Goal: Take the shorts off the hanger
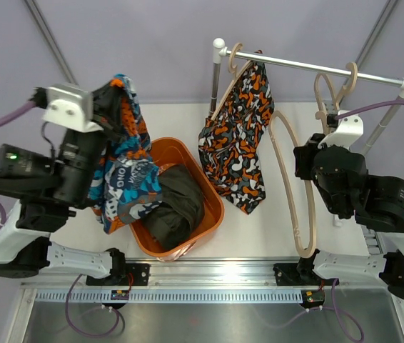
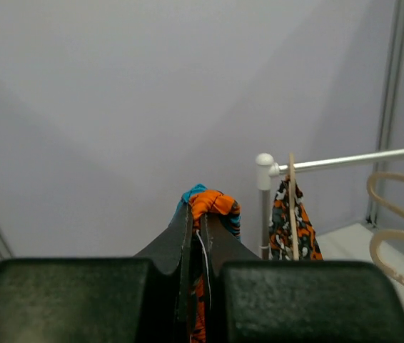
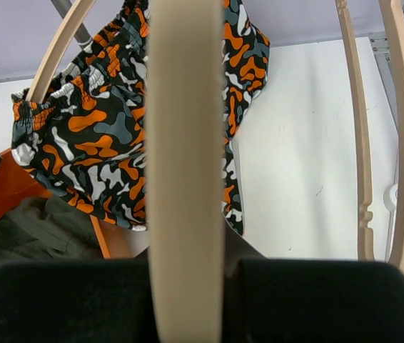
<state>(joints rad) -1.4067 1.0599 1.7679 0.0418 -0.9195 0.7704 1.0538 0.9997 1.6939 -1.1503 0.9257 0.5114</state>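
Swirl-print shorts [image 1: 127, 179] pinched in tight-closed left gripper [image 2: 196, 229], dangling left of orange basket [image 1: 215, 207]. Olive shorts [image 1: 177, 204] inside basket. Blotch-print shorts [image 1: 238, 143] hang from rail [image 1: 309, 66] behind basket. Right gripper [image 3: 186, 264] clamped on bare wooden hanger [image 3: 185, 143], right of basket.

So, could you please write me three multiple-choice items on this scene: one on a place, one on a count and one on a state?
1. Where are the dark olive shorts?
A. in the orange basket
B. on the rail
C. in a gripper

2. How many shorts hang from the rail?
A. none
B. one
C. two

3. The left gripper is:
A. open
B. shut on the swirl-print shorts
C. shut on a hanger

Answers: 1 A, they lie inside its walls; 2 B, only the blotch-print shorts hang there; 3 B, cloth is pinched between its fingers.
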